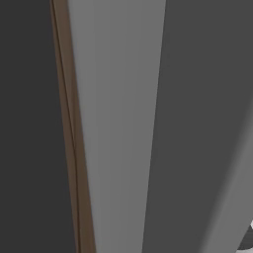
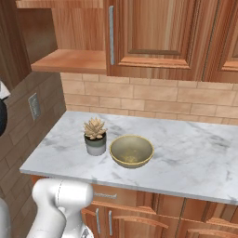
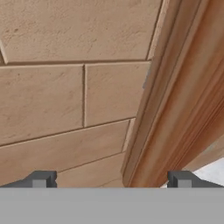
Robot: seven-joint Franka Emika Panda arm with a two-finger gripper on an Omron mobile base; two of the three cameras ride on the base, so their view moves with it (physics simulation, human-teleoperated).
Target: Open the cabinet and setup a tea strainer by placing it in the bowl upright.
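Hand (image 3: 111,179) seen from its own camera: the two dark fingertips (image 3: 42,178) stand at the lower edge, spread wide, with nothing between them. Ahead of them lies a tan brick wall (image 3: 65,87) and, on the right, the wooden edge of a cabinet (image 3: 175,109), which runs obliquely across the view.

Right base view: the white arm (image 2: 60,200) rises at lower left, before a marble worktop (image 2: 186,158). On the worktop stands a yellow-green bowl (image 2: 131,151), empty, with a small potted succulent (image 2: 95,136) just beside it on its left. Above the brick backsplash hang the upper cabinets; the door (image 2: 148,32) with a vertical bar handle (image 2: 111,35) is shut. An open shelf (image 2: 69,60) lies to its left. The tea strainer cannot be located.

Left base view: close grey panels (image 1: 118,123) and a brown strip (image 1: 74,148).
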